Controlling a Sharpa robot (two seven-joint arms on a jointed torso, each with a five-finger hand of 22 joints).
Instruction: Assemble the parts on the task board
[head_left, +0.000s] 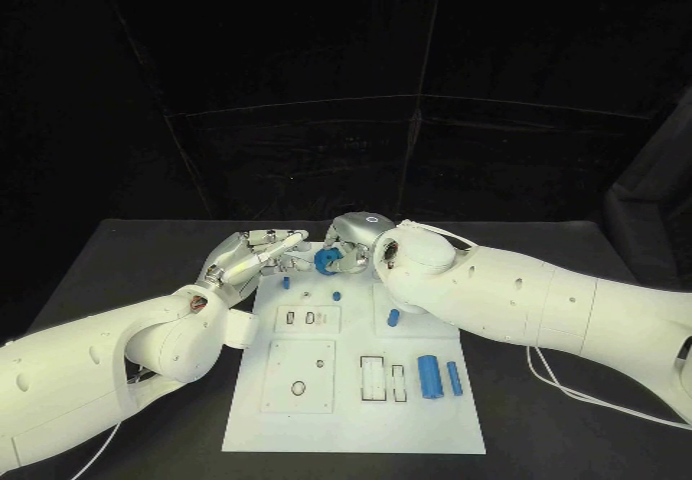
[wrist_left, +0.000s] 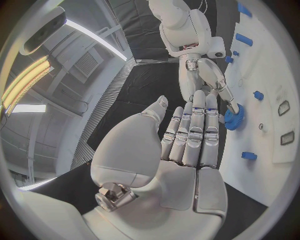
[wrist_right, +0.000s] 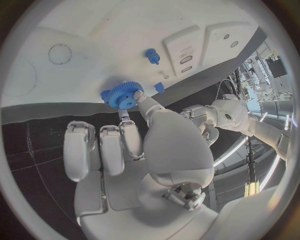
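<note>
White arms (head_left: 548, 300) (cabled), silver hands (head_left: 248, 255).

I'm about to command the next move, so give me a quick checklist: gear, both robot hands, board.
1. Blue gear held by right robot hand: ok, pinched at the fingertips.
2. Left robot hand free: ok, fingers straight, nothing held.
3. Gear seated on the white board: no.
4. Left fingers apart from gear: ok.
5. Blue cylinder and thinner blue rod lying on board: ok.

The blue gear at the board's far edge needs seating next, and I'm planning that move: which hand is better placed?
The right hand: it already pinches the blue gear over the task board. The left hand is beside it, fingers straight, holding nothing.
</note>
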